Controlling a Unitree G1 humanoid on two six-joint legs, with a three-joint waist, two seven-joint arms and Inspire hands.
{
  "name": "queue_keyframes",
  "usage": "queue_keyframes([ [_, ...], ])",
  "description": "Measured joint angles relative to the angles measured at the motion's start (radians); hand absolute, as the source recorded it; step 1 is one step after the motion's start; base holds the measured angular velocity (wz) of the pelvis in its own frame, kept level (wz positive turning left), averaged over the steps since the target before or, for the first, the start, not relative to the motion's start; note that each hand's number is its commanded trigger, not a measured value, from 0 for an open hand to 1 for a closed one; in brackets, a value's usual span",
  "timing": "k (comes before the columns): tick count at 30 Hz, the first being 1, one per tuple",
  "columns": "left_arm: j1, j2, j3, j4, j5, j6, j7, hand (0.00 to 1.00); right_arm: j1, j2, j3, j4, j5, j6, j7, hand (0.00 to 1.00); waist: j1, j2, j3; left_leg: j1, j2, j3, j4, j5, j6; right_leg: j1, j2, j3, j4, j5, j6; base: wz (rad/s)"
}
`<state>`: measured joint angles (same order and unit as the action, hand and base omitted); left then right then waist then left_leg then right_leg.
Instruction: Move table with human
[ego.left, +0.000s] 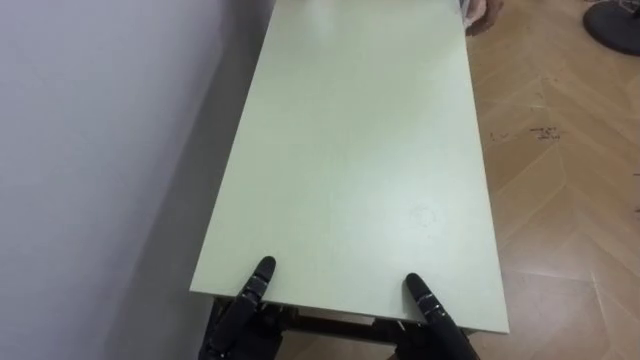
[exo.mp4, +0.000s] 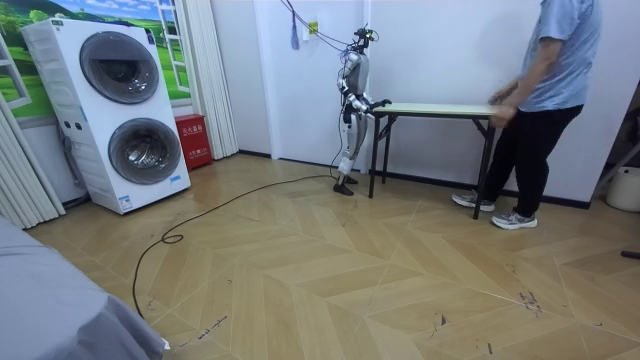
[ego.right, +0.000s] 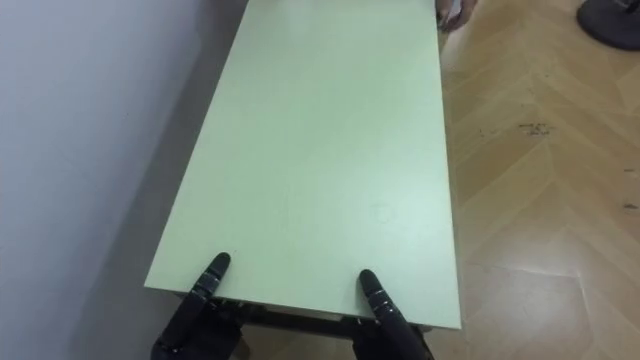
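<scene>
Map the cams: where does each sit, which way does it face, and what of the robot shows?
Left eye view: on the robot's head, looking down along the table; left hand and right hand at its near edge, a person's hand at the far end.
Right eye view: same head, slightly offset, same downward look, same two hands.
Room view: out on the floor, facing the wall; whole robot at the table's end on the room view's left, the person at the other end.
Shared: all three show the table.
</scene>
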<state>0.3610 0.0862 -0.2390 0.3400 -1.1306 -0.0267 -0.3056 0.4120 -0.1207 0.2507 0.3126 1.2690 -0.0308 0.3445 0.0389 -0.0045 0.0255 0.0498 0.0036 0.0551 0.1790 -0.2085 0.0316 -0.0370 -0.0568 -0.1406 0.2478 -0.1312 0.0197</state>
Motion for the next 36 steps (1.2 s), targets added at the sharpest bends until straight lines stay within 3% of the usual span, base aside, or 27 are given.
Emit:
queue_keyframes([
  [8,0.001,0.000,0.002,0.022,0.000,-0.001,-0.012,1.00,0.002,0.002,0.002,0.032,0.000,0.000,0.029,1.00,-0.003,0.000,-0.0010,0.030,-0.002,0.001,-0.012,0.000,0.000,0.053,0.005,-0.013,-0.047,0.000,0.000,0.05],
  [9,0.001,0.000,0.004,0.023,0.001,-0.001,-0.013,0.69,0.003,0.002,0.003,0.032,0.000,0.000,0.029,0.87,-0.003,0.000,-0.0013,0.029,-0.001,0.001,-0.012,0.000,0.000,0.053,0.006,-0.013,-0.047,0.000,0.000,0.04],
  [10,0.001,0.000,0.004,0.024,0.002,-0.001,-0.014,0.53,0.003,0.002,0.003,0.032,0.000,0.000,0.030,0.56,-0.003,0.000,-0.0013,0.029,-0.001,0.001,-0.012,0.000,0.000,0.053,0.007,-0.013,-0.047,0.000,0.000,0.00],
  [11,0.000,0.000,0.004,0.024,0.002,-0.001,-0.014,0.00,0.003,0.002,0.003,0.033,0.000,0.001,0.032,0.00,-0.003,0.001,-0.0015,0.029,-0.001,0.001,-0.012,0.000,0.000,0.053,0.007,-0.013,-0.047,0.000,0.000,0.00],
  [14,0.002,0.003,0.005,0.026,0.015,-0.006,-0.017,0.00,0.003,0.000,0.003,0.040,-0.002,0.001,0.044,0.00,-0.003,0.004,-0.0033,0.029,-0.001,0.001,-0.012,0.000,0.000,0.054,0.007,-0.014,-0.047,0.000,0.000,0.00],
  [16,0.002,0.016,0.004,0.028,0.080,-0.013,-0.020,0.00,0.002,-0.011,0.002,0.058,-0.042,-0.002,0.074,0.00,-0.003,0.008,-0.0068,0.031,-0.001,0.001,-0.012,0.000,0.000,0.056,0.007,-0.015,-0.047,0.000,0.000,0.00],
  [18,0.001,0.050,-0.013,0.032,0.176,-0.027,-0.021,0.00,-0.002,-0.036,0.006,0.062,-0.086,-0.002,0.103,0.00,-0.003,0.013,-0.0110,0.033,0.000,0.001,-0.012,0.000,0.000,0.056,0.007,-0.014,-0.045,0.000,0.000,-0.03],
  [23,0.001,0.082,-0.021,0.037,0.262,-0.049,-0.018,0.00,-0.019,-0.052,0.011,0.064,-0.105,-0.002,0.117,0.00,-0.004,0.012,-0.0106,0.030,0.000,0.004,-0.014,0.000,0.000,0.058,0.006,-0.022,-0.050,0.000,0.001,0.06],
  [25,-0.006,0.087,-0.020,0.063,0.275,-0.051,-0.016,0.00,-0.023,-0.057,0.011,0.064,-0.105,-0.002,0.128,0.00,-0.003,0.010,-0.0109,0.029,0.001,0.025,-0.015,0.000,0.000,0.059,0.005,-0.023,-0.054,-0.003,0.005,0.00],
  [29,-0.006,0.092,-0.021,0.113,0.299,-0.051,-0.008,0.00,-0.030,-0.069,0.010,0.066,-0.110,-0.002,0.171,0.00,-0.010,0.009,-0.0110,0.008,0.000,0.027,-0.015,-0.003,0.000,0.049,0.006,-0.027,-0.062,-0.008,0.012,0.09],
  [36,-0.002,0.091,-0.041,0.118,0.319,-0.048,-0.006,0.00,-0.037,-0.082,0.009,0.068,-0.109,0.000,0.206,0.00,-0.012,0.009,-0.0154,-0.024,0.004,0.024,0.020,-0.008,0.000,0.039,0.009,-0.026,-0.057,-0.006,0.005,0.03],
])
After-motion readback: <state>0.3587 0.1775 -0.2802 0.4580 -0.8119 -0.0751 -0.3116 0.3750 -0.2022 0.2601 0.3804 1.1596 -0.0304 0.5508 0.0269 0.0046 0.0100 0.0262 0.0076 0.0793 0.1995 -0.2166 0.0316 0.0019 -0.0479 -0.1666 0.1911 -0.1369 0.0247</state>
